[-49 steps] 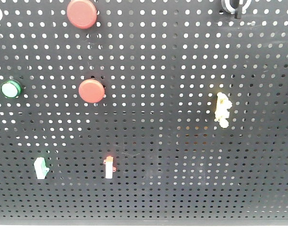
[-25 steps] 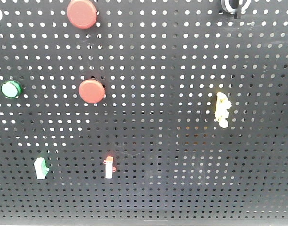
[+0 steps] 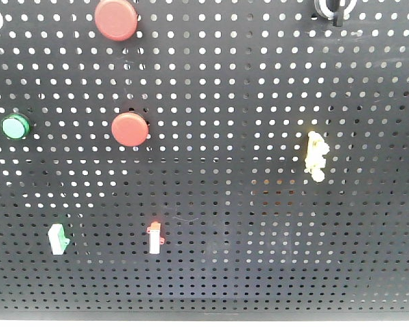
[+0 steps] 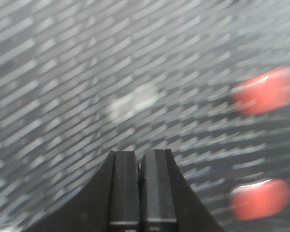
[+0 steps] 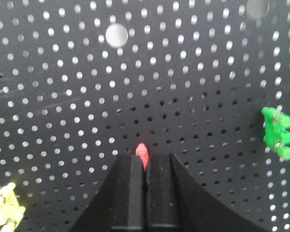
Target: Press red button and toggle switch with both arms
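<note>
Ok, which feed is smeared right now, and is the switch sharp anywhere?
Left wrist view: heavy motion blur, holes streaked into dashes, both red buttons smeared; only the left pincer is crisp. Right wrist view: sharp, toggle switch clear above the right pincer. Front view: sharp too.

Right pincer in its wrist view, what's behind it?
Only the red tip of the toggle switch shows, just above the shut right pincer, against the pegboard. The rest of the switch is hidden behind the pincer.
</note>
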Available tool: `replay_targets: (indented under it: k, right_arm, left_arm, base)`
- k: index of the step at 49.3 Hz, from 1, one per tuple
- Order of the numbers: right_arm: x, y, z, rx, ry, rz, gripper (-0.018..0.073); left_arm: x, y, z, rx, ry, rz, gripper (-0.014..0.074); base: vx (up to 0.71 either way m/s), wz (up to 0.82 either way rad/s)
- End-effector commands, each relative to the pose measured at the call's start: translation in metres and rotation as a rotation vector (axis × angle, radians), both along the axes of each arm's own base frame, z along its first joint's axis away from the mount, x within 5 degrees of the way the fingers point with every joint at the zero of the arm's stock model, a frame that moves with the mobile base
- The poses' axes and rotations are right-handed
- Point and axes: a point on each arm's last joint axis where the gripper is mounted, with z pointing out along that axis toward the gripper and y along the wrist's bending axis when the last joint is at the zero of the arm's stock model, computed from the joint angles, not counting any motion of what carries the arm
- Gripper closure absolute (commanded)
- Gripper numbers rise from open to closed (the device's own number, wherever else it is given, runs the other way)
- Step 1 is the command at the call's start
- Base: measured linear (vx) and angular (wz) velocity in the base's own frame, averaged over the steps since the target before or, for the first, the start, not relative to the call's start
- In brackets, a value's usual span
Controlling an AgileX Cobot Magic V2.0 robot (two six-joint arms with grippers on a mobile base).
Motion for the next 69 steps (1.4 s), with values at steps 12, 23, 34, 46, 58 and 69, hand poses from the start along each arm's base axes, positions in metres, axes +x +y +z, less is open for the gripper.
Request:
replay_targets:
  k: [12, 23, 34, 46, 58, 69]
  right_arm:
    - [-0.002, -0.001, 0.016, -0.024, -0.100, -0.010, 0.0562]
    - [-0.002, -0.001, 0.016, -0.034, -0.100, -0.011, 0.0562]
    - [-0.002, -0.001, 0.016, -0.068, -0.096, -0.016, 0.0562]
    - [-0.002, -0.001, 0.016, -0.065, -0.095, -0.014, 0.0562]
    - [-0.002, 0.002, 0.015, 0.046, -0.091, 0.030, 0.0562]
    - [-0.001, 0.010, 0.008, -0.048, -0.015, 0.111, 0.0562]
  left_arm:
    - [0.027, -0.058, 0.034, 0.065, -0.119, -0.168, 0.0594]
    - [0.055, -0.078, 0.044, 0.066, -0.108, -0.171, 0.0594]
    - [0.086, -0.091, 0.037, 0.080, -0.098, -0.143, 0.0594]
    - [0.097, -0.088, 0.033, 0.068, -0.094, -0.114, 0.0594]
    - [0.070, -0.076, 0.037, 0.112, 0.018, -0.160, 0.0594]
    - [0.032, -0.052, 0.027, 0.112, 0.017, -0.163, 0.0594]
  base:
    - [0.00, 0.00]
    - [0.00, 0.00]
    - [0.00, 0.00]
    - [0.00, 0.00]
    - [0.00, 0.00]
    - [0.00, 0.00]
